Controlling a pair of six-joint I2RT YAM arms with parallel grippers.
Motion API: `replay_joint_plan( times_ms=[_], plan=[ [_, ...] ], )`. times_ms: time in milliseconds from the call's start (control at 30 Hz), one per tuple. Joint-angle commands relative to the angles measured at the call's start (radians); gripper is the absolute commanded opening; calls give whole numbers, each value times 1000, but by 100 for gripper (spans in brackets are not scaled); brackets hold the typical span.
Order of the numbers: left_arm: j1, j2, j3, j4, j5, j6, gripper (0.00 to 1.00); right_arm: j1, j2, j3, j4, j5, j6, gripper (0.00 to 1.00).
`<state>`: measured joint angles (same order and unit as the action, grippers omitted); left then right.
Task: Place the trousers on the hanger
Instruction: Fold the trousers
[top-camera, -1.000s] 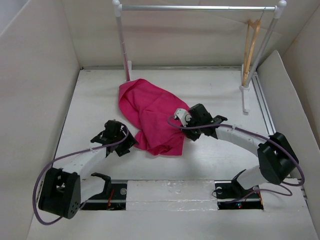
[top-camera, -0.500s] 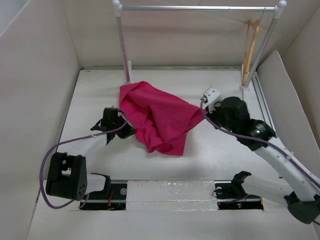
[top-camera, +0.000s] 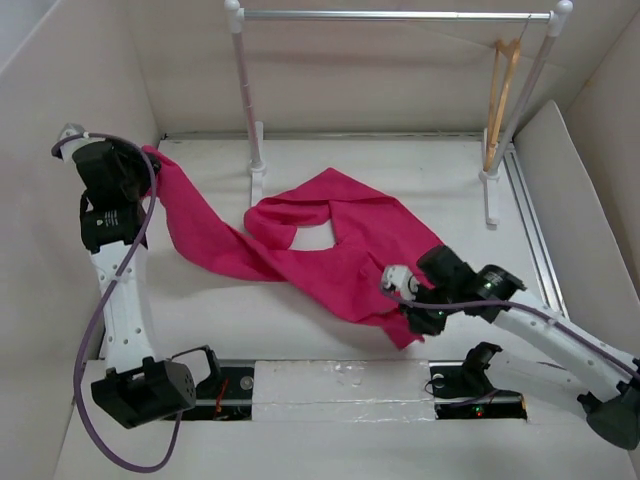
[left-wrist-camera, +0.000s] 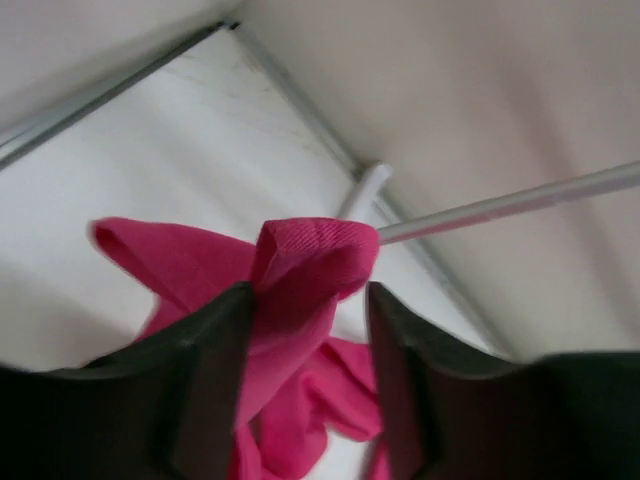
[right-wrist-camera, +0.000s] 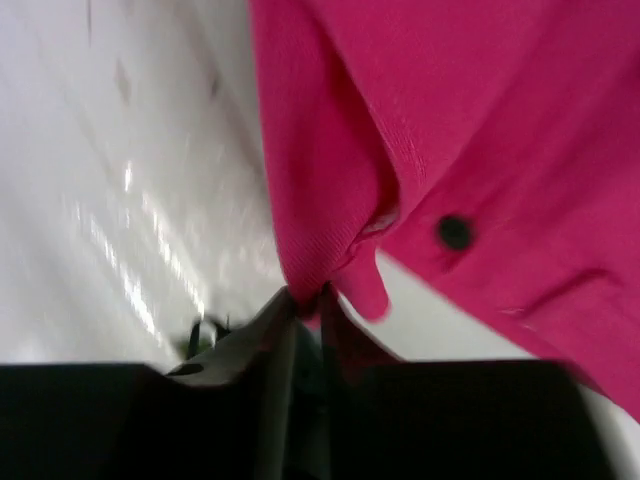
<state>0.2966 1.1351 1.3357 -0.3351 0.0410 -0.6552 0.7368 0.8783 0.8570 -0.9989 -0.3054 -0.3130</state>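
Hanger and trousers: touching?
Apart. The top view shows the hanger hanging from the rack rail at far right. The trousers are spread over the table, with bare white surface between them.

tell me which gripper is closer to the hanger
Right. The right gripper is toward the near edge from the hanger; the left gripper is far off to its left.
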Motion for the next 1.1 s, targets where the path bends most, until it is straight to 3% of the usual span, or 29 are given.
replay_joint_plan(
  times_ms=[0,33,67,133,233,267,367,400,433,500,567,600,667,700,967,1067],
  plan=[
    [1,14,-35,-78,-122,-3,49,41,-21,-52,-133,-188,-57,28],
    [1,-9,-44,-70,-134,-4,61,52,-16,-47,-147,-175,-58,44],
    [1,-35,-64,-50,-141,-3,74,52,-27,-32,-164,-164,-31,68],
    [1,-56,-88,-21,-109,15,76,52,-36,8,-159,-109,-8,74],
    [-80,-57,-112,4,-70,64,68,-14,-38,69,-63,105,61,77],
    [-123,-46,-130,16,-60,78,67,-92,-7,68,-32,156,71,74],
    [-383,40,-144,31,-61,97,61,-267,89,17,124,178,46,4],
    [-463,72,-138,21,-146,97,61,-451,103,17,161,29,23,0],
    [-607,140,-133,13,-185,91,61,-530,103,-18,236,14,34,0],
    [-683,205,-135,11,-222,59,63,-737,79,-53,317,-55,78,0],
    [-695,255,-199,77,-166,-7,63,-830,74,-88,387,-84,133,20],
    [-695,256,-234,111,-135,-26,65,-856,97,-90,394,-98,146,39],
    [-673,259,-306,183,-130,-64,66,-873,126,-102,419,-74,192,50],
    [-636,268,-338,214,-100,-79,68,-896,126,-136,466,40,246,63],
    [-570,342,-391,318,13,-98,69,-1190,253,-194,539,77,212,71],
    [-570,388,-389,323,-3,-107,69,-1203,324,-225,600,19,204,72]
  ],
)
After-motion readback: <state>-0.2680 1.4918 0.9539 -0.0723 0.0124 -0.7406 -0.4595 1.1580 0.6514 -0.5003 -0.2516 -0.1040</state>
